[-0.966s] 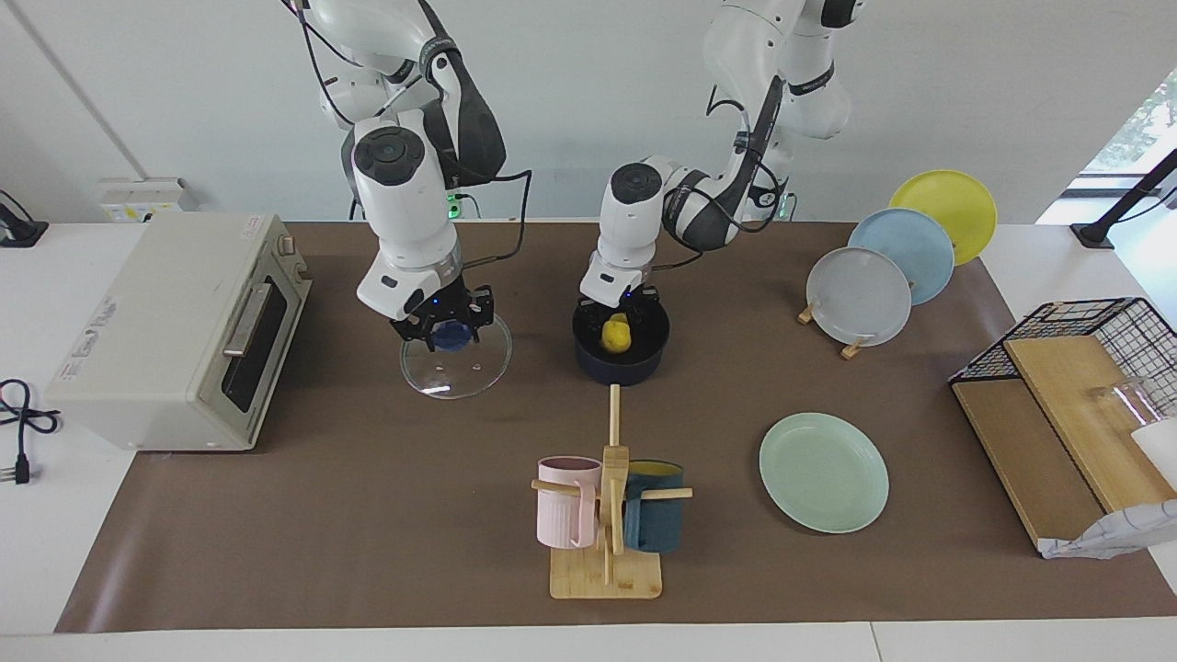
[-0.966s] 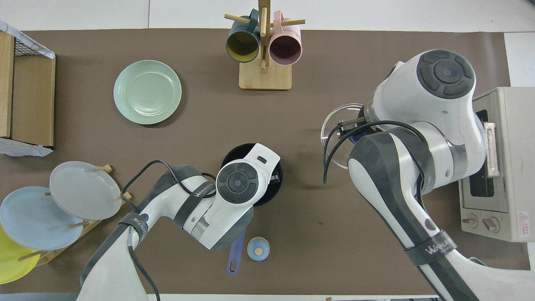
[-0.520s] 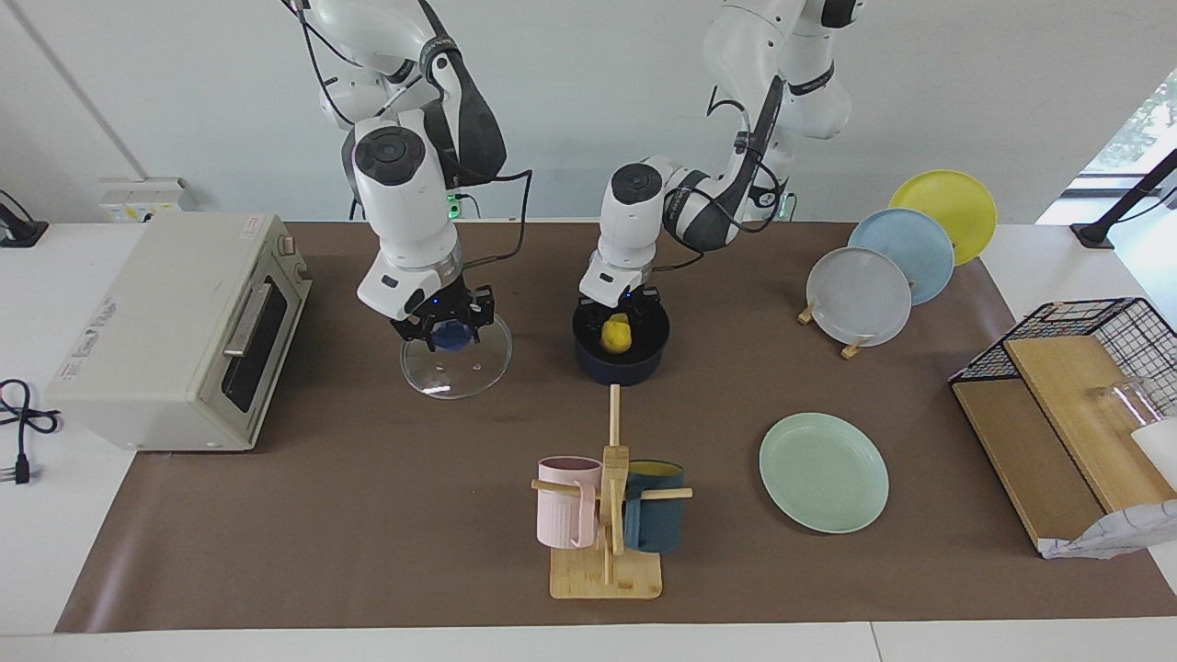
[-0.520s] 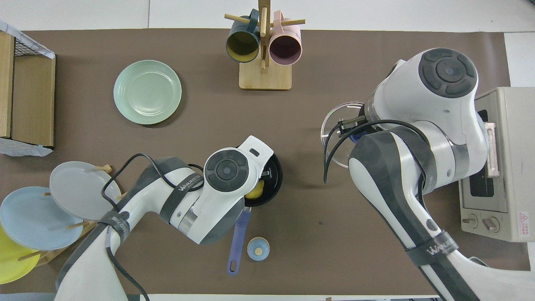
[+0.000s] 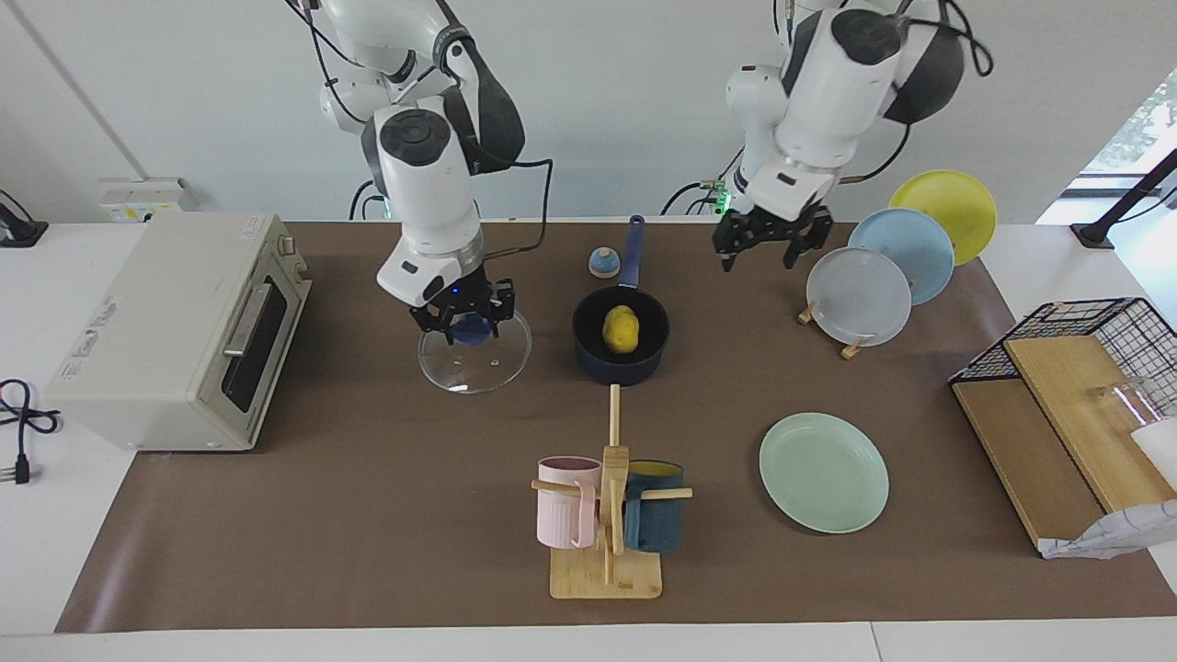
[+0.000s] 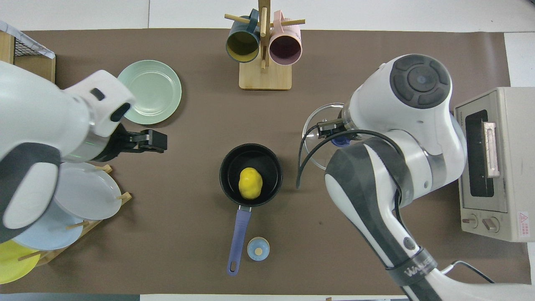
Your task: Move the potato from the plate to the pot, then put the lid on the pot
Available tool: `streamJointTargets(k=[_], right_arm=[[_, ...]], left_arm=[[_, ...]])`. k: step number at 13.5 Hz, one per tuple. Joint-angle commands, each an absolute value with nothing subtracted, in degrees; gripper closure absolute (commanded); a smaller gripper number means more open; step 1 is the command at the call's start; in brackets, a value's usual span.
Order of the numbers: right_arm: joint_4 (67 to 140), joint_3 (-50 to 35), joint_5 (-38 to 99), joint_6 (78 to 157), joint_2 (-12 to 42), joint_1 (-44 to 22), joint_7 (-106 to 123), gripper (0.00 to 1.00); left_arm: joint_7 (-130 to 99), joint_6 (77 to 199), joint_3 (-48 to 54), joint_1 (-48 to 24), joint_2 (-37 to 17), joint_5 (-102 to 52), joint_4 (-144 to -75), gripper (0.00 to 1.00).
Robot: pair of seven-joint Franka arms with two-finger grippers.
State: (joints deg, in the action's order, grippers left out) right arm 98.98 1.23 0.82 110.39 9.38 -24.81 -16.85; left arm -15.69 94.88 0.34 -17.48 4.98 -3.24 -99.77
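Colours as shown: the potato [image 5: 622,330] was glossy bright yellow against the black interior of the pot [image 5: 588,354], whose outer wall was dark navy and whose handle was blue. The lid [image 5: 501,363] was clear glass with a blue knob. The plate [image 5: 823,472] was pale mint green. The bench [image 5: 368,515] carried a plain brown mat. The mug rack [image 5: 607,570] was light wood and held a ribbed pink mug [image 5: 563,515] and a dark teal mug [image 5: 657,524] with a yellow interior. The upright rack plates [image 5: 906,253] were grey, light blue and yellow. The toaster oven [image 5: 165,331] was cream. Both arms were white with dark grey joints.
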Motion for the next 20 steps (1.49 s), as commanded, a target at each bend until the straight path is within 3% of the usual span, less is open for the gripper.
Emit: streamJointTargets(k=[1, 4, 7, 9, 12, 16, 20], right_arm=[[94.0, 1.3, 0.4, 108.7, 11.8, -31.3, -25.3, 1.00], [90.2, 1.3, 0.4, 108.4, 14.7, -38.6, -35.8, 1.00], [83.7, 1.2, -1.0, 105.4, 19.8, -42.3, -39.7, 1.00], [83.6, 1.3, -3.3, 105.9, 21.4, -44.2, -41.5, 1.00], [84.9, 1.2, -3.3, 106.9, 22.0, -43.7, -41.7, 1.00], [86.7, 1.2, -3.2, 108.0, 23.1, -43.7, -41.7, 1.00], [88.1, 1.2, -2.5, 108.5, 22.9, -43.5, -41.8, 1.00]], left_arm=[[-5.0, 89.2, 1.1, -9.8, 4.0, -4.0, -95.9, 0.00], [-2.9, 89.1, 1.1, -6.9, 4.1, -2.2, -96.0, 0.00], [-2.9, 88.2, 1.1, -6.6, 4.1, -2.1, -95.9, 0.00], [-2.9, 86.9, 1.1, -6.5, 4.0, -2.0, -95.7, 0.00], [-2.9, 84.9, 1.1, -6.7, 3.8, -1.8, -94.0, 0.00], [-2.8, 74.8, 1.0, -6.5, 0.3, -1.6, -84.2, 0.00], [-2.8, 81.7, 1.2, -4.5, 0.5, -1.9, -85.4, 0.00]])
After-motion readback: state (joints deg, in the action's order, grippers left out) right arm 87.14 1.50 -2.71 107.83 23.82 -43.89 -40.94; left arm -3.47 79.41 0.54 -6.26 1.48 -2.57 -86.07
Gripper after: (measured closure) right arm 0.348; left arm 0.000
